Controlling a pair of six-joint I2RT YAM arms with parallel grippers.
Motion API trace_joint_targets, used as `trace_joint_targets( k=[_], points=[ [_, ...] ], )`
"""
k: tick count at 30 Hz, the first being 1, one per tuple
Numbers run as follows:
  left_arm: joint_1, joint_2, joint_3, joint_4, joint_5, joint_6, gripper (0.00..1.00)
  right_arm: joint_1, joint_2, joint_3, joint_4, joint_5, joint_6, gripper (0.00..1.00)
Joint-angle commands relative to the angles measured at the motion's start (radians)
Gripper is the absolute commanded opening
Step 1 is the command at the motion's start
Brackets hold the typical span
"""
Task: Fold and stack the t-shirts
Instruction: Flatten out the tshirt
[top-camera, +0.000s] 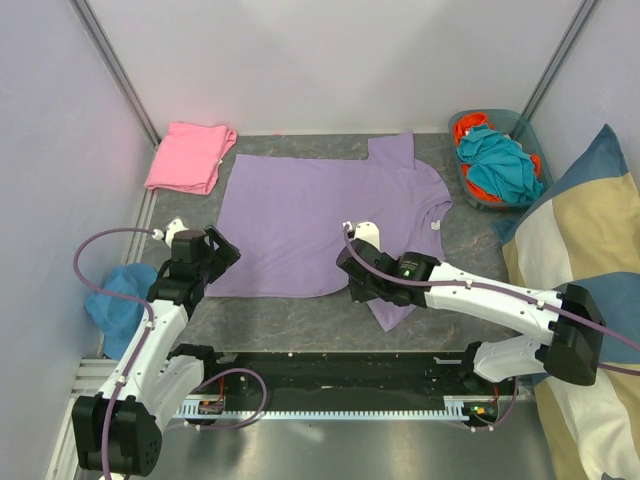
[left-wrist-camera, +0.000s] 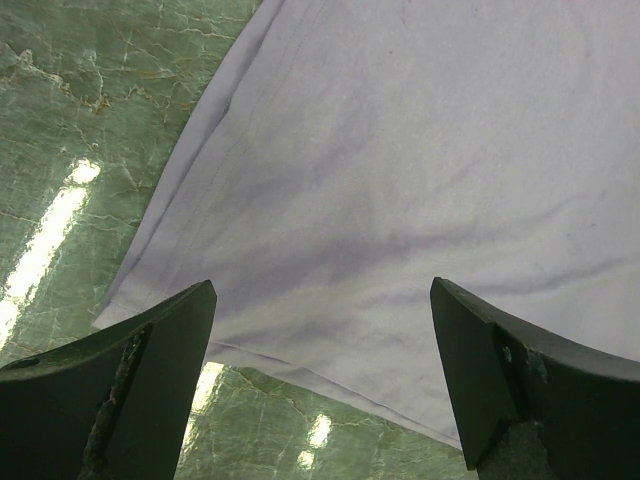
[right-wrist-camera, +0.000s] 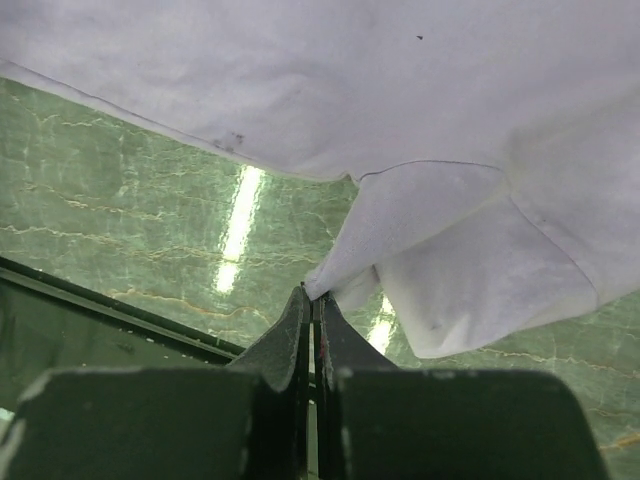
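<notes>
Currently, the table (top-camera: 290, 318) carries the purple shirt (top-camera: 320, 215) spread flat at its middle, one layer thick and not yet folded. The shirt's long axis runs across the robot, with the hem toward the left arm and the collar toward the right arm; one sleeve points away from the arm bases and the other toward them. The pink shirt (top-camera: 188, 157) lies already folded beyond the hem end of the purple shirt, near its far hem corner and clear of it. The right gripper (right-wrist-camera: 316, 300) is at the near edge of the purple shirt with its jaws fully closed, pinching the edge of the near sleeve (right-wrist-camera: 470, 260). The left gripper (left-wrist-camera: 322, 290) is over the near hem corner (left-wrist-camera: 150, 290) of the purple shirt, jaws spread wide, holding nothing; the corner lies just to the left of its left finger. Judged from this layout, the next move is to arrange the near sleeve, which needs only the right gripper, and then let it go. The hem corner is nearer the left arm, but that gripper should stay still and open until the sleeve is done.
</notes>
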Motion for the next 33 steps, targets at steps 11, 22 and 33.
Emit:
trace_joint_targets(
  k=[11, 22, 33],
  points=[
    [-0.003, -0.009, -0.003, 0.03, -0.018, 0.019, 0.96, -0.011, 0.186, 0.06, 0.119, -0.104, -0.108, 0.0],
    [-0.003, -0.023, 0.001, 0.016, -0.032, 0.03, 0.96, -0.087, 0.264, 0.185, 0.058, 0.046, -0.143, 0.0],
    [-0.003, -0.013, 0.001, 0.017, -0.031, 0.03, 0.96, -0.333, 0.206, 0.183, 0.004, 0.112, -0.279, 0.0]
  ],
)
